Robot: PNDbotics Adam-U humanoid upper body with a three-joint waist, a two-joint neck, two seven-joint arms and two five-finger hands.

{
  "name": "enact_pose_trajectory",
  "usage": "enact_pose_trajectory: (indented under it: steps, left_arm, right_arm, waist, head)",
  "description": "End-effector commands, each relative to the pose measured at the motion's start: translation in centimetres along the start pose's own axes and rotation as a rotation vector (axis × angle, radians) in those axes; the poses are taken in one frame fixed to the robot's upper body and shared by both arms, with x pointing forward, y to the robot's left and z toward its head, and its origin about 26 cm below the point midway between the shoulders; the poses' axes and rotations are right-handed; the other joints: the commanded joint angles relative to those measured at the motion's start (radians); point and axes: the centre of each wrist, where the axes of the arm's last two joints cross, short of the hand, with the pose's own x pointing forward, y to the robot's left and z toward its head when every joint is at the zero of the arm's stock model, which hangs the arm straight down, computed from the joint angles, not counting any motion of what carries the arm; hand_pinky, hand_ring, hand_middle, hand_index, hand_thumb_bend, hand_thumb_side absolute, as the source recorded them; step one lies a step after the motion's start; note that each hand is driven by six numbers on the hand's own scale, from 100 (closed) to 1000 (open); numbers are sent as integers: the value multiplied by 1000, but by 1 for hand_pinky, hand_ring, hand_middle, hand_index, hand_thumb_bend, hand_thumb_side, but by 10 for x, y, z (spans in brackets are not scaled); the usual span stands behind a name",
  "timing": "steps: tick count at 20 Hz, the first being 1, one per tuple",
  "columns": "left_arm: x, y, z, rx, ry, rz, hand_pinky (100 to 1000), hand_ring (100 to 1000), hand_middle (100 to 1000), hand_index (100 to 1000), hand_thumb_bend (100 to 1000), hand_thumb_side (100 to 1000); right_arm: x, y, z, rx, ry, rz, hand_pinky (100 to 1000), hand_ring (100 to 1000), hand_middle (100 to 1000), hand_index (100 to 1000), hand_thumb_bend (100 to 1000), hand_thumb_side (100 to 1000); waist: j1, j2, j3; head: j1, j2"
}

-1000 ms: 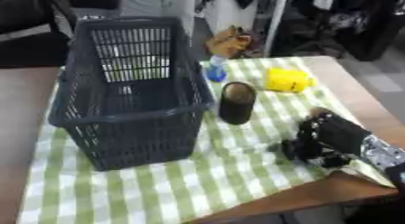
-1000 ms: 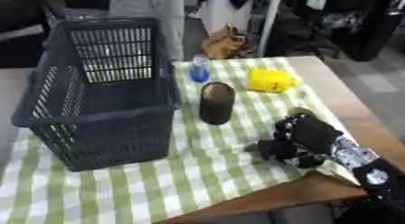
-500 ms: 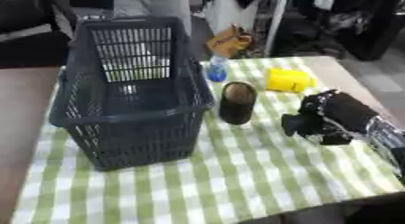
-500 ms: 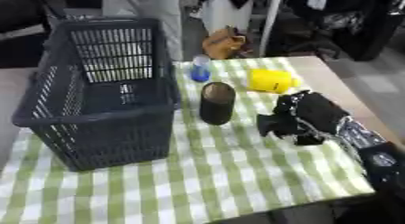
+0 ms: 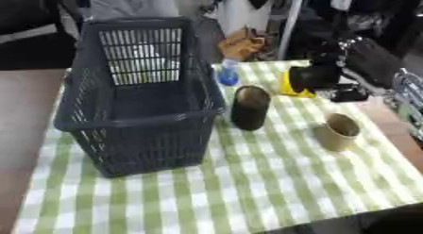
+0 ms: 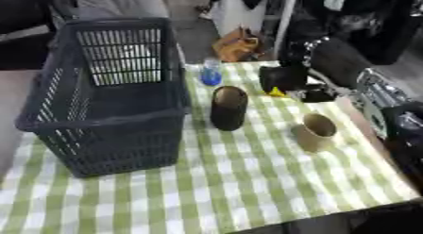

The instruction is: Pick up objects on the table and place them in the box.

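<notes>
A dark blue slatted basket (image 5: 139,121) stands on the left of the green checked cloth (image 5: 248,181). Beside it to the right stands a dark cylindrical cup (image 5: 249,107), and further right a tan cup (image 5: 339,131) stands upright. A small blue bottle (image 5: 228,72) is behind the dark cup. A yellow object (image 5: 287,87) lies at the back right, mostly hidden by my right hand (image 5: 316,76), which reaches in from the right and sits on or over it. Blur hides how the hand is set. My left hand shows in neither view.
The bare wooden table edge (image 5: 395,134) runs along the right of the cloth. A brown bag (image 6: 234,45) sits on the floor beyond the far edge. Dark clothing and furniture crowd the background.
My right hand has moved from the near right of the cloth up and back to the yellow object. The tan cup now shows where the hand was. The camera view has also shifted.
</notes>
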Motion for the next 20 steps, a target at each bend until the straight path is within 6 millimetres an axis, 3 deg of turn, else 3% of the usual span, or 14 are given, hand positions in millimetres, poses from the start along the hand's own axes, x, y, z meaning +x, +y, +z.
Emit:
enact_pose_trajectory:
  steps: [1,3,6,13,20]
  left_arm:
    - [5,4,-5,-8,-22,-10,387,799,736,804,444,936]
    - [4,4,-4,-8,-21,-11,387,799,736,804,443,936]
    - [4,3,-4,-16,-19,-6,386,800,736,804,443,937]
    - [4,-1,-3,-24,-17,8,386,800,736,804,443,937]
    - [4,-5,-3,-30,-15,23,386,802,738,804,439,937]
  right_arm:
    - [-18,-27,-14,1,-25,10,429,426,319,361,429,169]
    - [-20,-31,-23,-1,-37,4,433,428,321,362,429,171]
    - [-17,-35,-67,-48,-90,-5,443,434,316,363,424,155]
    - [5,-19,-143,-95,-186,-44,448,437,313,366,421,147]
    - [35,5,-186,-104,-262,-68,451,438,325,370,424,162]
  waist:
    - [-2,-11,1]
    - [-2,-12,0]
    - [0,-14,7]
    - [9,-13,22]
    - [19,-10,33]
  head:
    - [-1,5]
    - [-1,5]
    - [-7,5]
    - [-20,5]
    - [-39,5]
